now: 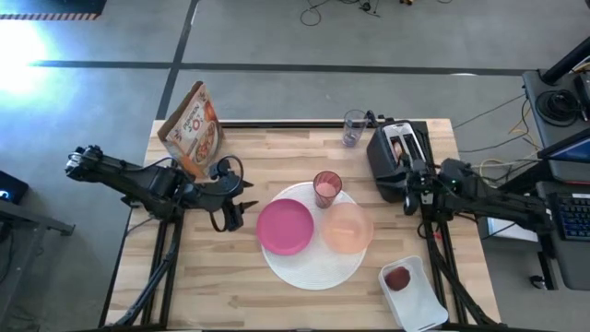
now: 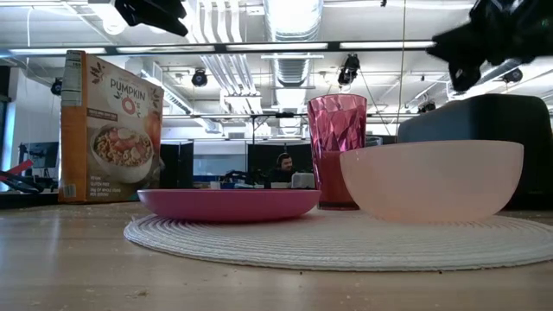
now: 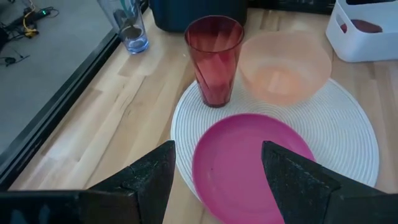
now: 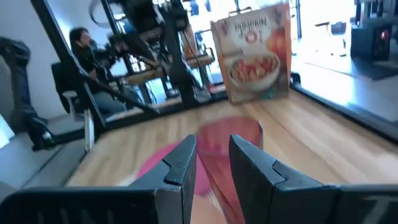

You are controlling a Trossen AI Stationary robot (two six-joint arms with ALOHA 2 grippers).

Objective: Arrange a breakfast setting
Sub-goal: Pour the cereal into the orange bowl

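A large white round disc [image 1: 313, 263] lies mid-table. On it sit a magenta plate [image 1: 285, 226], a peach bowl [image 1: 348, 228] and a pink tumbler [image 1: 327, 188], each on its base. The cereal box [image 1: 194, 129] stands upright at the far left. A small red fruit [image 1: 398, 278] lies in the white tray [image 1: 419, 304]. My left gripper [image 1: 232, 210] hovers open just left of the plate [image 3: 249, 162], holding nothing. My right gripper [image 1: 408, 196] hangs beside the toaster, pointing level toward the tumbler [image 4: 230, 134], its fingers a narrow gap apart and empty.
A black toaster [image 1: 398, 157] stands at the far right, just behind my right gripper. A clear glass [image 1: 354, 127] stands at the far edge. The white tray sits at the near right corner. Bare wood shows along the near left.
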